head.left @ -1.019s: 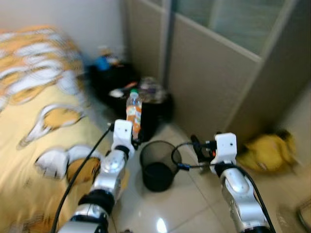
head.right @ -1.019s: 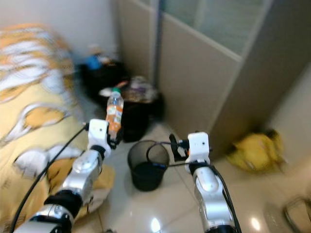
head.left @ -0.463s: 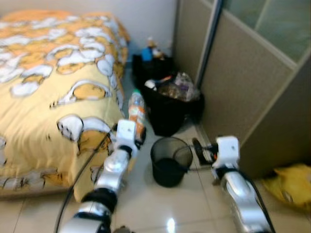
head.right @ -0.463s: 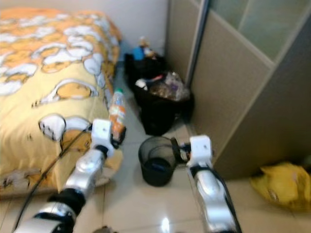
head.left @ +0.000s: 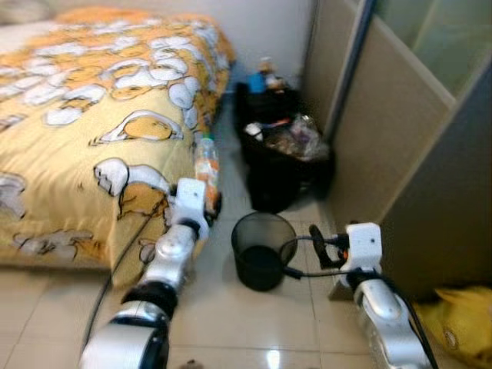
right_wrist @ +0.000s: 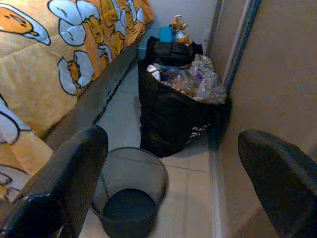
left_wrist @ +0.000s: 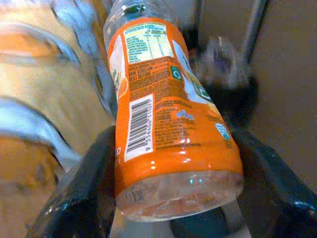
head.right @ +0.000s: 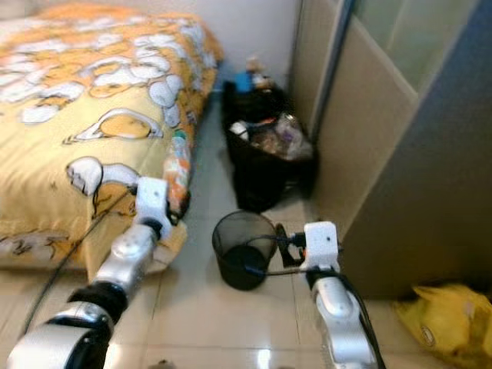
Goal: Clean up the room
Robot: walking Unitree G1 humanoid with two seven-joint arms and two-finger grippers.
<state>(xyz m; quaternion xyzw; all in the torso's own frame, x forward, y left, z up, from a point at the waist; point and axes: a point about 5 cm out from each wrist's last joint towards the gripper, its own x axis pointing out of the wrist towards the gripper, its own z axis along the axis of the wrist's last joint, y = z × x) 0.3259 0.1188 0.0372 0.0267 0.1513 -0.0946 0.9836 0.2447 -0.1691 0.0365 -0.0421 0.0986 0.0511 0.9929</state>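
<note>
Fingers (left_wrist: pixel 84 198) of my left gripper (head.left: pixel 206 201) were clamped on a plastic bottle (head.left: pixel 206 162) with an orange label, one black finger on each side of its lower end, as the left wrist view showed plainly. I held the bottle upright, cap up, raised in front of me, beside the corner of the bed (head.left: pixel 84 138) and its yellow-orange cartoon-print cover. The bottle sat to the left of the black mesh wastebasket (head.left: pixel 263 250) and above the level of its rim, not over its opening.

My right gripper (head.left: pixel 317 247) was held out on the other side of that wastebasket, close to its rim; its two fingers (right_wrist: pixel 64 178) stood wide apart with nothing between them, and through the gap my right wrist camera saw the wastebasket on the pale tiled floor (head.left: pixel 231 323), its inside dark.

Just behind the wastebasket stood a black bag (head.left: pixel 278 171) stuffed with crumpled plastic and other rubbish, and behind that a second dark bag (head.left: pixel 265 96) with a blue item poking out of the top, against the white wall. A beige partition (head.left: pixel 377 146) with a metal post ran along my right. A crumpled yellow bag (head.left: pixel 461 327) lay on the floor at the far right, well apart from the wastebasket.
</note>
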